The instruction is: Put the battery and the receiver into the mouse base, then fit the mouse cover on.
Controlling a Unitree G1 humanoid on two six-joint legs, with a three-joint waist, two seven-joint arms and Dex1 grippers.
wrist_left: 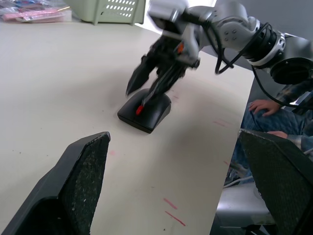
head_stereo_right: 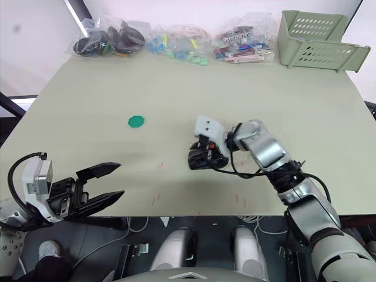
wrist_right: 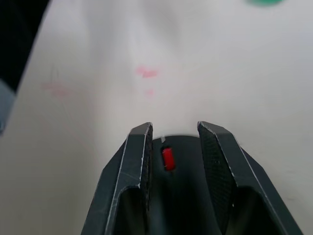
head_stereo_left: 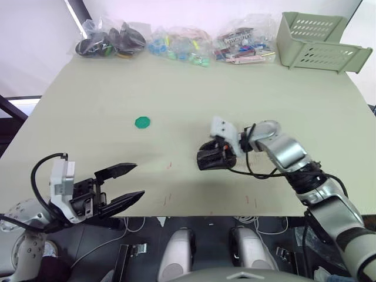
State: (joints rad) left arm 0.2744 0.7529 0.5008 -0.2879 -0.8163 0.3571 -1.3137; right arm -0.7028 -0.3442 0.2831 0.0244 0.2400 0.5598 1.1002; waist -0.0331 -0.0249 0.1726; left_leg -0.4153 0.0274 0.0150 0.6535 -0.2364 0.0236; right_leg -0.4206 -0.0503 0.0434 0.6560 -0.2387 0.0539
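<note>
In the left eye view, the right gripper (head_stereo_left: 207,157) reaches in from the right and sits over a black mouse (head_stereo_left: 205,160) just right of centre on the table (head_stereo_left: 194,88). The left gripper (head_stereo_left: 134,182) hovers at lower left, jaws spread wide and empty. A green disc (head_stereo_left: 143,122) lies left of centre.

In the left wrist view, the right gripper's fingers (wrist_left: 139,78) straddle the mouse at centre, tips parted, just above its top.

In the right wrist view, the two fingers (wrist_right: 142,147) stand slightly apart at lower centre, the red scroll wheel (wrist_right: 167,158) between them.
</note>
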